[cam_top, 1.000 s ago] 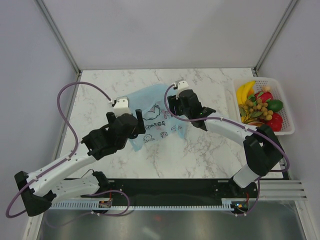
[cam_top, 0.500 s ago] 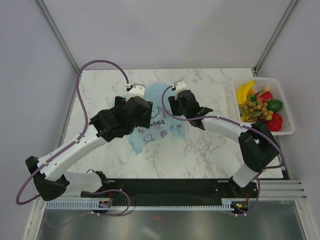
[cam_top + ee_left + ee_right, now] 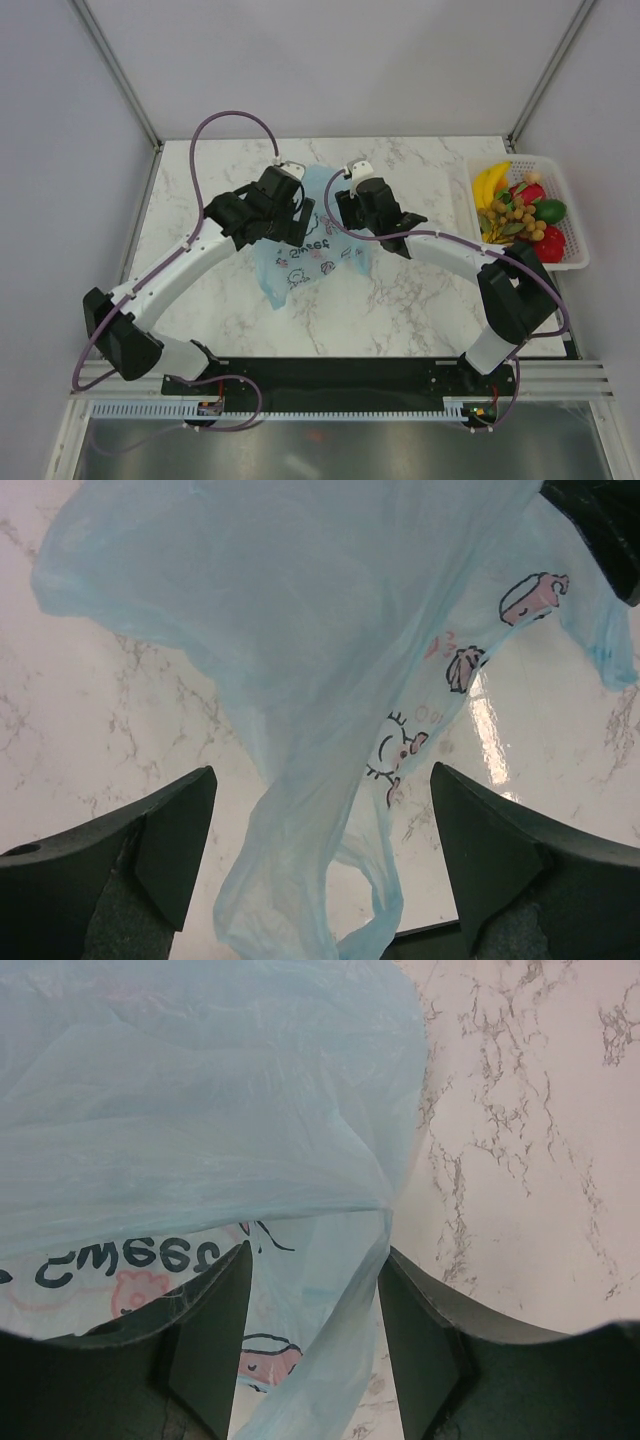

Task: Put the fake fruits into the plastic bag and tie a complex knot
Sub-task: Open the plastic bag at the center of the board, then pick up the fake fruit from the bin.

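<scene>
We saw the bag (image 3: 318, 250) crumpled mid-table (image 3: 420, 300), under both grippers. Our left gripper (image 3: 322, 780) was released, its jaws spread wide to either side of a hanging fold of the bag. Our right gripper (image 3: 315, 1255) straddled the bag's edge, but we could not tell whether it pinched the film. The fruits (image 3: 520, 215) sat well apart in the basket (image 3: 540, 160), at the table's right edge.

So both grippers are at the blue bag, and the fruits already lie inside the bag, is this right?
Not quite. The fruits lie in the white basket at the right edge of the table, not inside the bag; the top view shows it. The rest holds: the left gripper and the right gripper are both at the bag.
</scene>
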You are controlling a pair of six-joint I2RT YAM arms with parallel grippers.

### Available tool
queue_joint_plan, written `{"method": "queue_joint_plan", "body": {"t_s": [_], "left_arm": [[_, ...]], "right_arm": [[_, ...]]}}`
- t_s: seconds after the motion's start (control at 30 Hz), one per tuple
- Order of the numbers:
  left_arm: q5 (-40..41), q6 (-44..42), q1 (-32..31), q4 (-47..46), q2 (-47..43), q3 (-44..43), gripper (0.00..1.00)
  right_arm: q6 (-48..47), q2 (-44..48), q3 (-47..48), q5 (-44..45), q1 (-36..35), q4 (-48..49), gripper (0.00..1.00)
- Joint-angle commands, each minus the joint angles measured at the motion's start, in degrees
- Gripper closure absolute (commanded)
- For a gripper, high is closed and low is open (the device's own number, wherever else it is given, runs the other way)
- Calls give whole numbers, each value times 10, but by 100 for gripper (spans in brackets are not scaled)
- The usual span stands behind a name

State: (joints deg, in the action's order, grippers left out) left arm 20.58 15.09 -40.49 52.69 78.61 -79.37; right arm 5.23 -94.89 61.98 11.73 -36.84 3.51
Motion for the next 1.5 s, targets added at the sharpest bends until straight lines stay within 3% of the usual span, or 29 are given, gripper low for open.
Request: {"method": "queue_joint_plan", "body": {"t_s": [0.0, 0.27, 0.53, 0.63, 0.67, 0.77, 1.03, 1.33, 1.4, 1.47], "left_arm": [[-89, -60, 1, -37, 30, -48, 5], [-97, -60, 9, -43, 95, -84, 11], [-51, -34, 16, -52, 137, -94, 31], [-36, -32, 19, -59, 142, -96, 54], [-34, -31, 21, -58, 144, -97, 73], [-35, -21, 26, -58, 143, -98, 98], [-57, 55, 29, -72, 94, -59, 98], [-150, 85, 27, -143, 73, -42, 98], [-160, 87, 28, -145, 79, -50, 98], [-157, 89, 28, -145, 82, -51, 98]], "right_arm": [[-6, 5, 25, -16, 6, 26, 39], [19, -6, 18, -39, 11, 41, 39], [19, -20, 30, -50, 15, 52, 41], [21, -25, 36, -57, 15, 57, 41], [20, -26, 37, -58, 15, 59, 42], [28, -25, 36, -79, 20, 72, 42], [18, -42, 64, -143, 32, 72, 43], [8, -66, 126, -181, 41, 55, 41], [11, -65, 131, -206, 51, 54, 38], [16, -61, 130, -217, 61, 48, 26]]}}
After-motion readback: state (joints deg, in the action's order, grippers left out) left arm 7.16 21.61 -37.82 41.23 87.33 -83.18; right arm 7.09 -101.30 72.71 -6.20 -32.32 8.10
